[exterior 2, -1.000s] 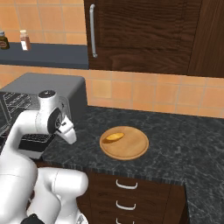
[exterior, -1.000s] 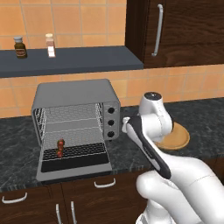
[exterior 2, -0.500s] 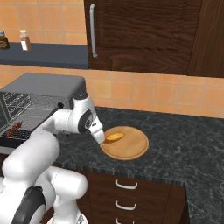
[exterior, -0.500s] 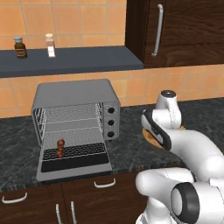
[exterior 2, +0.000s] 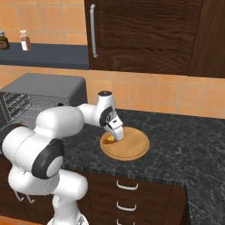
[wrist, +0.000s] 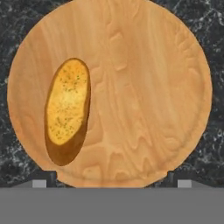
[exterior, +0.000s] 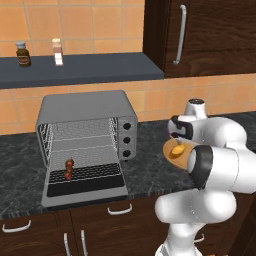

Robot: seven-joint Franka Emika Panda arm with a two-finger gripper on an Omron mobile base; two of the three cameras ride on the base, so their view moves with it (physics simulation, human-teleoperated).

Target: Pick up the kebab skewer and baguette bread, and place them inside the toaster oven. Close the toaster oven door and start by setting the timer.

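Note:
The baguette bread point(wrist: 68, 111) lies on the left part of a round wooden plate point(wrist: 140, 78), golden with a darker crust. My gripper point(wrist: 109, 182) hangs just above the plate, open, its tips wide apart and nothing between them. From the right base view the gripper point(exterior 2: 117, 133) points down beside the baguette bread point(exterior 2: 110, 139). The toaster oven point(exterior: 87, 112) stands to the left with its door point(exterior: 82, 196) dropped open. The kebab skewer point(exterior: 69, 169) rests on the dark lower rack at the oven's mouth.
The wooden plate point(exterior 2: 127, 147) sits on a dark stone counter point(exterior 2: 184, 145) to the right of the oven. Three black knobs point(exterior: 127, 140) run down the oven's right side. A shelf point(exterior: 80, 67) with two small bottles hangs above; dark cabinets point(exterior 2: 145, 35) are overhead.
The arm has swung right from in front of the oven to above the wooden plate and lowered over the baguette bread. The jaws have stayed open.

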